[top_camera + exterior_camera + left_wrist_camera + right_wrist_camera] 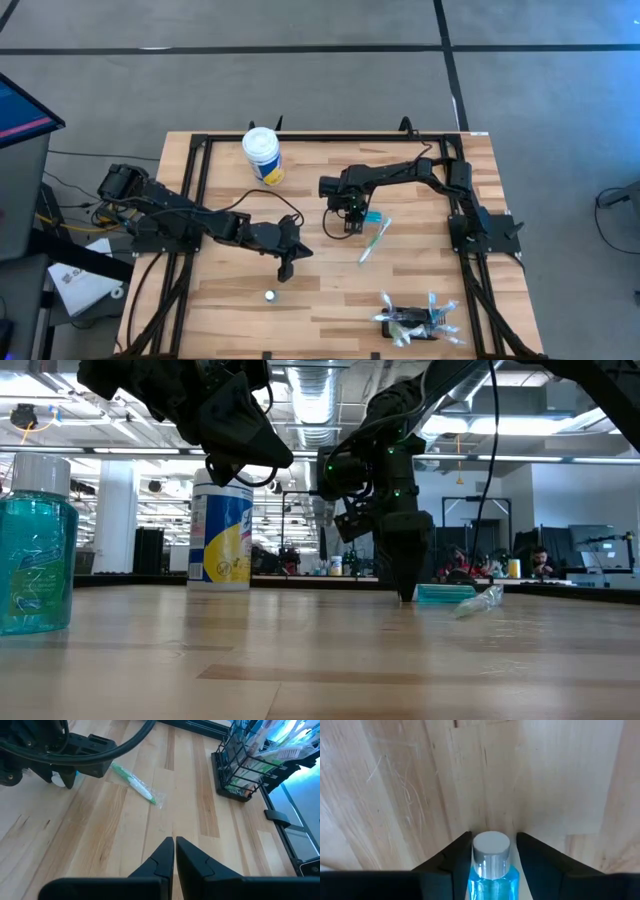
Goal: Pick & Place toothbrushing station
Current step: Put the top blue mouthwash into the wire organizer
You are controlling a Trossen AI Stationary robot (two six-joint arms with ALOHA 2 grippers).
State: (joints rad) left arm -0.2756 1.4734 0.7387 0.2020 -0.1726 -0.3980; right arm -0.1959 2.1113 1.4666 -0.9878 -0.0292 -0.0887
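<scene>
The toothbrushing station (415,322), a small black holder with several toothbrushes in it, stands near the table's near right corner; it also shows in the left wrist view (245,767). My right gripper (345,226) points down at the table's middle and is closing on a small blue bottle (492,877) with a silver cap. A wrapped toothbrush (374,240) lies flat just right of it. My left gripper (286,268) is shut and empty, above the table left of centre; its fingers show closed in the left wrist view (174,851). My right gripper has the blue bottle's body just behind the silver cap (491,849) between its two fingers (461,855). The fingers point down from above and stand on either side of the bottle. The cap end points sideways; I cannot tell whether it touches the table.
A white-lidded yellow-and-blue tub (263,155) stands at the far left of the table. A second teal bottle with a pale cap (35,545) stands upright near the near edge, close to my left gripper (270,295). Black frame rails (470,250) run along both table sides.
</scene>
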